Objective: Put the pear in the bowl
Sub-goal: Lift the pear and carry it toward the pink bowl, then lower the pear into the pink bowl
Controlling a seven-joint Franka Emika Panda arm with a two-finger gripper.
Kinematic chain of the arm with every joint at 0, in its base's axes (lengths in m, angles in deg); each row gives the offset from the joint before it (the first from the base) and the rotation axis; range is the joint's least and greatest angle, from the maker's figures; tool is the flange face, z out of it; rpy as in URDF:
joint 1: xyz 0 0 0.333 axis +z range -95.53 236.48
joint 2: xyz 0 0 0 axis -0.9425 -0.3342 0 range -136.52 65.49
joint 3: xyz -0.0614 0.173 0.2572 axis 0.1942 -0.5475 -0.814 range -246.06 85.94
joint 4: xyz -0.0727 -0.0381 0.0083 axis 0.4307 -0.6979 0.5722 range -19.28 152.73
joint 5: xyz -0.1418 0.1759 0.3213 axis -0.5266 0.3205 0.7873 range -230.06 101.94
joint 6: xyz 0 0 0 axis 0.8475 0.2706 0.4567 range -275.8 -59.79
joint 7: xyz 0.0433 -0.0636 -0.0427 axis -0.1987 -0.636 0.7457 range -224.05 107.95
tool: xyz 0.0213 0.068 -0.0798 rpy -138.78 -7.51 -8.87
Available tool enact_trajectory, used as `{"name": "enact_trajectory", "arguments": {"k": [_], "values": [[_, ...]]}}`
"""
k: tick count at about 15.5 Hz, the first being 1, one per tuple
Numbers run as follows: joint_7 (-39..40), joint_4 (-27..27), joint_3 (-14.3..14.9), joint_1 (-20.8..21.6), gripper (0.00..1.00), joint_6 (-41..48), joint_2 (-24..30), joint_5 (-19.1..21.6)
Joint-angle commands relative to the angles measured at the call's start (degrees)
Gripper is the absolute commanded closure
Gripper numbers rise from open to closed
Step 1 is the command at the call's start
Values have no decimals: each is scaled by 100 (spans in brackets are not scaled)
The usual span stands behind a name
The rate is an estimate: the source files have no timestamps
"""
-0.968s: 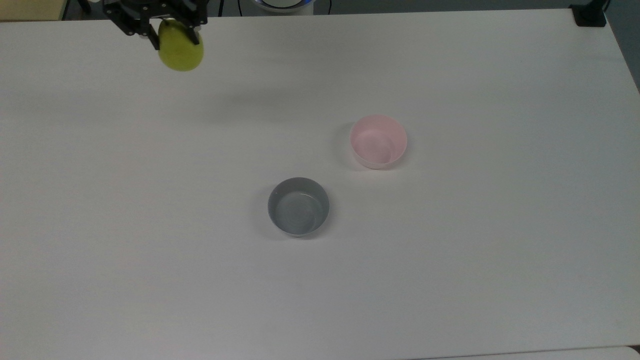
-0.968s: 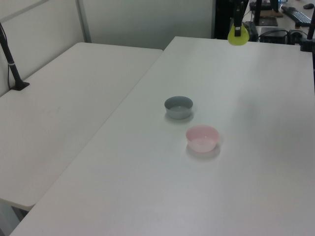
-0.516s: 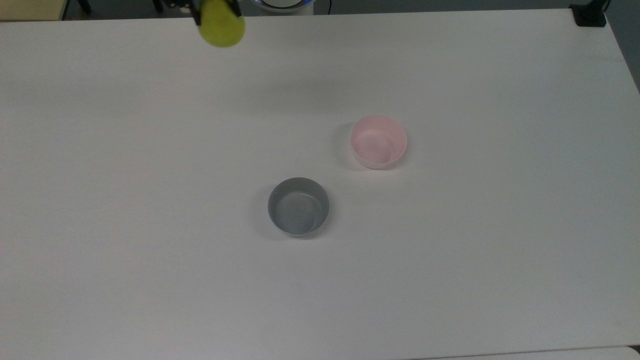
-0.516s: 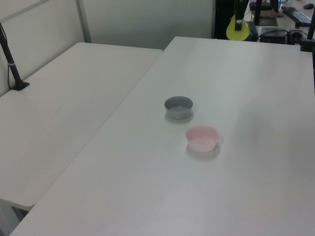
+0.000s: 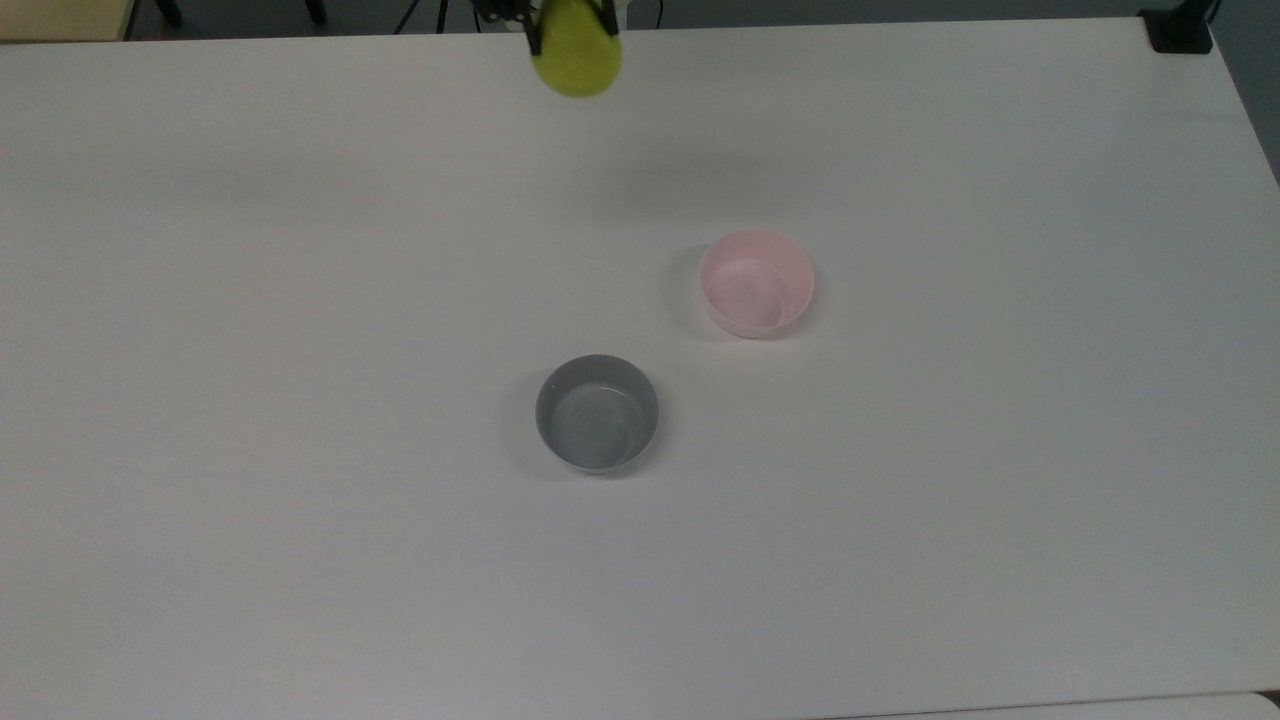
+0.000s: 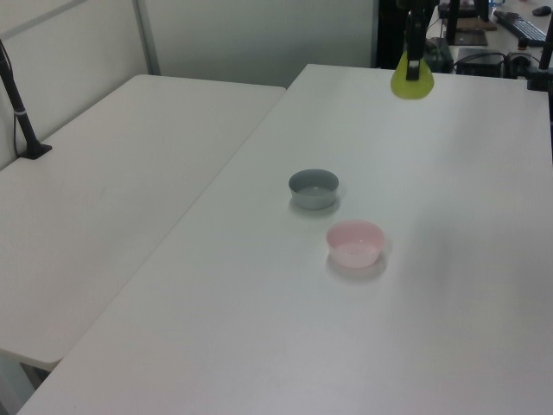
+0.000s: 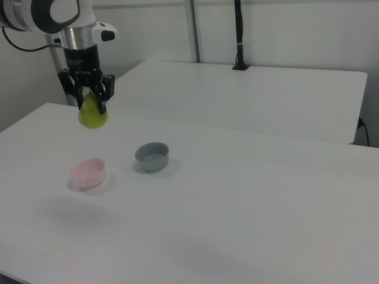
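Above the bench, at the right view's left, the claw is gripping the pear in mid-air; the right view is showing the arm, which the top view is cropping. Below, the pink bowl and the grey bowl are sitting near each other, both empty. A second bench is standing behind.

One pear, two bowls on the table, one pale pink bowl, one grey bowl, two white tables, one gripper, one robot arm.
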Motion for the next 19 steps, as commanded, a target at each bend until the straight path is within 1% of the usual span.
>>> {"name": "enact_trajectory", "arguments": {"k": [1, 2, 4, 6, 10, 14, 17, 19], "values": [[-467, 530, 88, 261, 100, -420, 263, 97], [-503, 609, 79, 278, 100, -533, 272, 97], [-521, 829, 79, 489, 100, -762, 280, 97], [-521, 996, 35, 551, 100, -982, 272, 97], [-714, 1330, 17, 840, 100, -1684, 175, 88], [-749, 1340, 17, 1078, 100, -2098, -237, 88], [-1267, 1340, 17, 1271, 100, -2555, -580, 27], [-1329, 1305, 17, 1386, 100, -2740, -817, 26]]}}
